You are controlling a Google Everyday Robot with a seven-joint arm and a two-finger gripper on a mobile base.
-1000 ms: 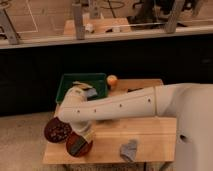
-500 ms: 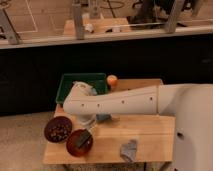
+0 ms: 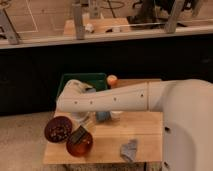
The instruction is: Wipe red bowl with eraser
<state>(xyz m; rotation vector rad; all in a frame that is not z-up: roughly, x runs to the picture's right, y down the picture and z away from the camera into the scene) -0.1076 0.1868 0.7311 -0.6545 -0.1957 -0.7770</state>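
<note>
- Worktop (image 3: 145,131) of pale wood: the left and front edges are in view, with bare floor (image 3: 20,142) beyond the left edge. A dark wall (image 3: 30,70) rises close behind the back edge.
- Open room lies mostly in the middle and right of the front half, where bare wood shows between the red bowl (image 3: 77,148) and the grey-blue cloth (image 3: 129,149). The cloth is crumpled near the front edge.
- The white arm (image 3: 117,100) stretches from the robot's body (image 3: 192,125) on the right across the worktop to the left, bends at the elbow and drops toward the front-left corner. It hides part of the back half.
- The red bowl stands at the front-left corner, close to the front edge. It sits just beside the dark brown bowl (image 3: 49,131), nearly touching it.
- The gripper (image 3: 81,129) hangs over the back rim of the red bowl with its jaws clamped together on the eraser (image 3: 79,135).
- The eraser is a dark block, tilted, reaching down past the rim into the bowl. Whether it touches the inside cannot be told.
- The red bowl's inside is glossy, and nothing but the eraser shows in it.
- The dark brown bowl sits at the left edge, with light specks inside.
- A green bin (image 3: 75,77) stands at the back left. The arm covers most of it, so its contents cannot be told.
- An orange object (image 3: 112,80) stands just right of the bin.
- A small blue-grey sponge (image 3: 103,116) lies near the middle, just below the arm and well apart from the red bowl.
</note>
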